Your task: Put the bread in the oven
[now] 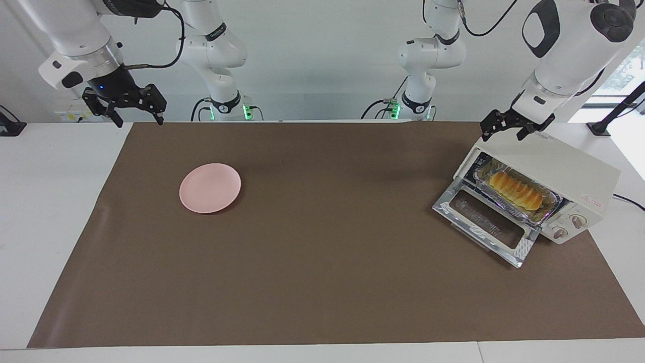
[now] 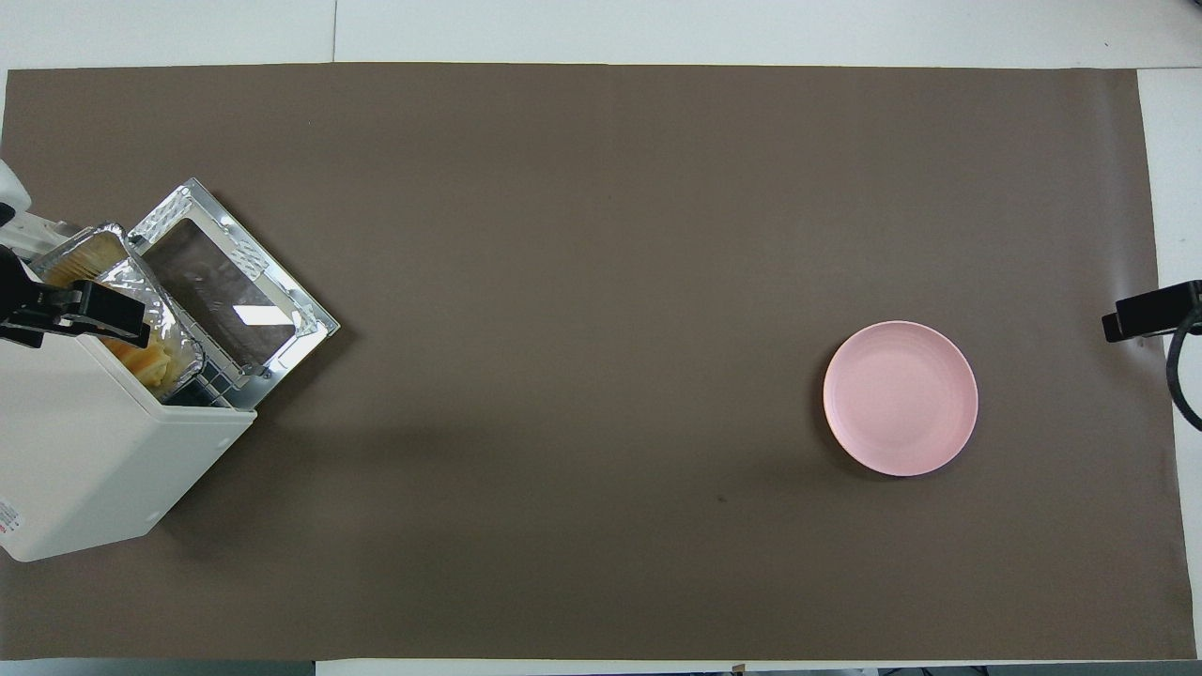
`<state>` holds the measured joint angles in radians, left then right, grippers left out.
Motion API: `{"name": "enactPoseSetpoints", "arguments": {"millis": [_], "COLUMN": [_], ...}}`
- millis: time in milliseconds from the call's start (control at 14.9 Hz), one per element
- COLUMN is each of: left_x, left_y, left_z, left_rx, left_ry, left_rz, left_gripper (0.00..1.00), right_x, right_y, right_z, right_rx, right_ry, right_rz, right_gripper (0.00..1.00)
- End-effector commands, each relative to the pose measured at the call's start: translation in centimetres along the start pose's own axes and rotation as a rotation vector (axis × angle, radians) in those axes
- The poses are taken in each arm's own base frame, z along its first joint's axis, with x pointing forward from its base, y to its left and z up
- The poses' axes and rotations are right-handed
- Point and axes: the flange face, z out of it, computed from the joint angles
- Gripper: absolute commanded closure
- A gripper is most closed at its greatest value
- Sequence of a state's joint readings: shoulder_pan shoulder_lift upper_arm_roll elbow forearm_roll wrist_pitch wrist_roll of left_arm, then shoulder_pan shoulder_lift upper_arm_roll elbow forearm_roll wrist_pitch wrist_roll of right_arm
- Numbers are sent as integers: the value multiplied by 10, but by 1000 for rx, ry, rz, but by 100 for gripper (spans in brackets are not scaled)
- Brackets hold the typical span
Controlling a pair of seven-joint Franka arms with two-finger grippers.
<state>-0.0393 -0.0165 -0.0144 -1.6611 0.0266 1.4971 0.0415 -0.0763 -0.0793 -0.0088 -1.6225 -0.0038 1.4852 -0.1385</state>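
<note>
The bread (image 1: 516, 191) is being shown lying in the foil tray (image 1: 551, 209) inside the oven (image 1: 559, 169), lower right; door not yet shut. The left claw (image 1: 508, 130) and right claw (image 1: 135, 112) are being held open, empty.

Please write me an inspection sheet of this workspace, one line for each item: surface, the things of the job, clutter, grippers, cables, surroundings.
Surface: brown mat over a white table.
Bread: lies in a foil tray inside the oven.
Oven: at the left arm's end of the table, door dropped open.
Clutter: pink plate, nothing on it.
Left gripper: open, over the oven's top.
Right gripper: open, over the table's edge near its base.
Cables: black cable beside the oven.
Surroundings: white wall.
</note>
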Motion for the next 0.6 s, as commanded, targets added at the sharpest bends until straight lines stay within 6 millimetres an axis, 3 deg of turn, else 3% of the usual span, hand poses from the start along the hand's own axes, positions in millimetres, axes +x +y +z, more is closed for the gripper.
{"name": "enactPoseSetpoints", "arguments": {"millis": [0, 537], "left_x": [-9, -6], "left_y": [7, 8], "left_z": [-2, -3], "left_rx": [15, -3], "left_ry": [20, 36], "left_rz": [21, 16], "left_gripper": [0, 0], "right_x": [-8, -8], "right_y": [0, 0], "right_z": [0, 0], "right_rx": [19, 19], "right_ry": [-4, -4], "right_rz": [-2, -2], "right_gripper": [0, 0]}}
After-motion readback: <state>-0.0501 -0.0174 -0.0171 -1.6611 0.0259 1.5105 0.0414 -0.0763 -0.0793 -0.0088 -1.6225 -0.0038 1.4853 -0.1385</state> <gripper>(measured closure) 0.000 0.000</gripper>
